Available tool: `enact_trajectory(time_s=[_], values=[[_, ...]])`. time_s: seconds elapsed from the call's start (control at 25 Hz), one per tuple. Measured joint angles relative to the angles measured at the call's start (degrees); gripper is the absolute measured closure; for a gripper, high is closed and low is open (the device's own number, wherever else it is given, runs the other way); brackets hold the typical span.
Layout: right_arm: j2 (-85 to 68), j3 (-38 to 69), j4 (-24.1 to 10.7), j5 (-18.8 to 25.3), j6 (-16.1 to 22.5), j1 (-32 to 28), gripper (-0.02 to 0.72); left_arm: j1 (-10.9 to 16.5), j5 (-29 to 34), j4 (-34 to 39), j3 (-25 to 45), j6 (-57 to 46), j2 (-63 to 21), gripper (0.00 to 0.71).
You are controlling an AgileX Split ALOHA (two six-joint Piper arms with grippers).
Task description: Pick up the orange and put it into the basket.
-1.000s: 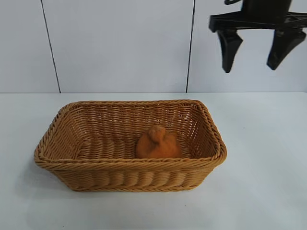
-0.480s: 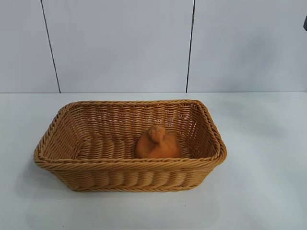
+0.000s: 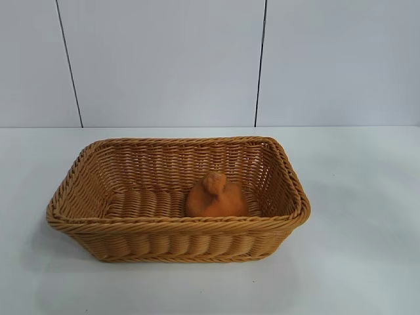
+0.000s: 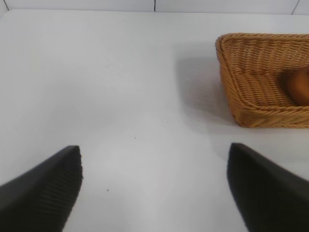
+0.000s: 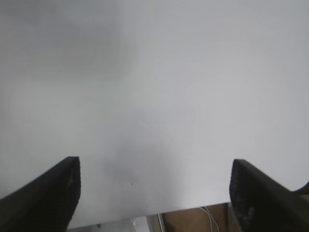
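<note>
Now you have the white table (image 3: pixel 367 262) carrying the basket (image 3: pixel 177 237), and the orange (image 3: pixel 216 197) sits inside it, toward its right end near the front wall. Your left gripper (image 4: pixel 154 188) hangs wide open and empty over bare table beside the basket. Your right gripper (image 5: pixel 154 193) is likewise spread and empty, seemingly near the table's edge.

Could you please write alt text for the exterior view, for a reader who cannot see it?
A dull brownish orange with a knobby top sits inside a tan wicker basket, toward its right end, on a white table before a pale panelled wall. Neither robot arm appears in this view.
</note>
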Motion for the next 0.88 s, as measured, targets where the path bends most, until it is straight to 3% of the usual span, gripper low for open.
enact_trajectory(time_s=[0.24, 0.56, 0.88], values=[[-17.68, 13.66, 0.16, -0.11, -1.41, 0.0, 0.124, 0.0, 0.0, 0.05, 0.0, 0.0, 0.0, 0.126], [-44.2, 28.41, 2.18, -8.88, -2.2, 0.0, 0.124, 0.0, 0.0, 0.05, 0.0, 0.0, 0.0, 0.126], [-61.32, 29.67, 2.18, -10.96, -2.36, 0.0, 0.124, 0.0, 0.0, 0.05, 0.0, 0.0, 0.0, 0.126]])
